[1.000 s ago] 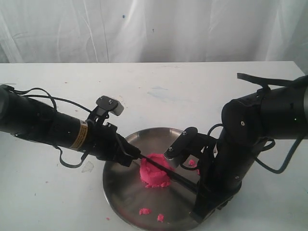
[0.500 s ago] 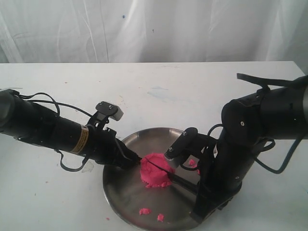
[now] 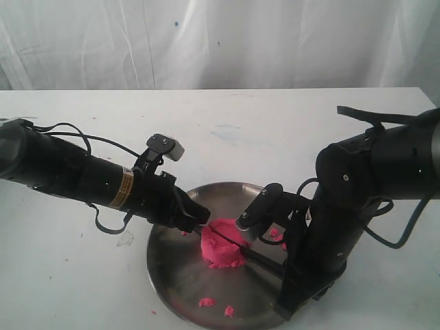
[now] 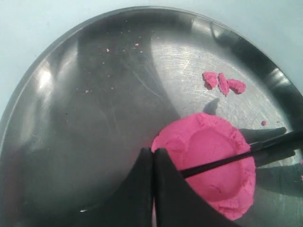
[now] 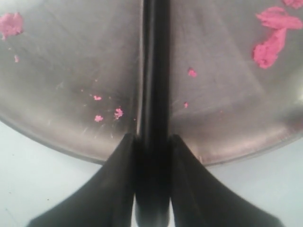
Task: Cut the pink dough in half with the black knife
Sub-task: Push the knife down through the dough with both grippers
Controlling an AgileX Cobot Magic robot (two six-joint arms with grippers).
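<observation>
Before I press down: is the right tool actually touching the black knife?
Touching. The right wrist view shows the black knife wedged between the fingers of the right tool, no gap either side.

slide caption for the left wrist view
The black knife lies across the pink dough on the steel plate, shut left gripper at its tip.

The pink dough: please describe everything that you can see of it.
The pink dough is one bright, soft-looking round lump with a shallow dent on top, not yet in two. It lies on the steel plate. The thin blade of the black knife crosses its top. The shut left gripper stands at its edge; whether they touch is unclear. Small pink crumbs lie apart.
</observation>
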